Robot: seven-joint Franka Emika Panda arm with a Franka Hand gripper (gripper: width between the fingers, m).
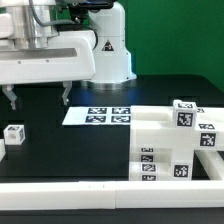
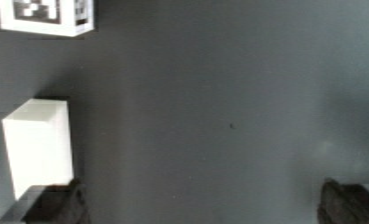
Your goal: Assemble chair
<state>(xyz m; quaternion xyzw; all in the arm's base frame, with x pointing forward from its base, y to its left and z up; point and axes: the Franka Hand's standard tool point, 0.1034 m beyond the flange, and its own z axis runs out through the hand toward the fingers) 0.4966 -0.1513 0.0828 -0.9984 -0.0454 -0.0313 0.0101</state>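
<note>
The partly joined chair (image 1: 165, 145) stands at the exterior view's right, a stack of chunky white blocks with tagged blocks (image 1: 185, 113) on top. A small loose tagged cube (image 1: 14, 133) lies at the exterior view's left on the black table. My gripper (image 1: 38, 98) hangs above the table, in front of that cube, open and holding nothing. In the wrist view a plain white block (image 2: 39, 145) lies beside one dark fingertip (image 2: 56, 205), and a tagged white piece (image 2: 44, 15) shows at the frame's corner. Only bare table lies between the gripper's (image 2: 202, 205) fingers.
The marker board (image 1: 108, 115) lies flat at the table's middle, behind the chair parts. A long plain white border rail (image 1: 90, 192) runs along the front edge. The arm's white base (image 1: 112, 50) stands at the back. Another white piece (image 1: 1, 141) peeks in at the left edge.
</note>
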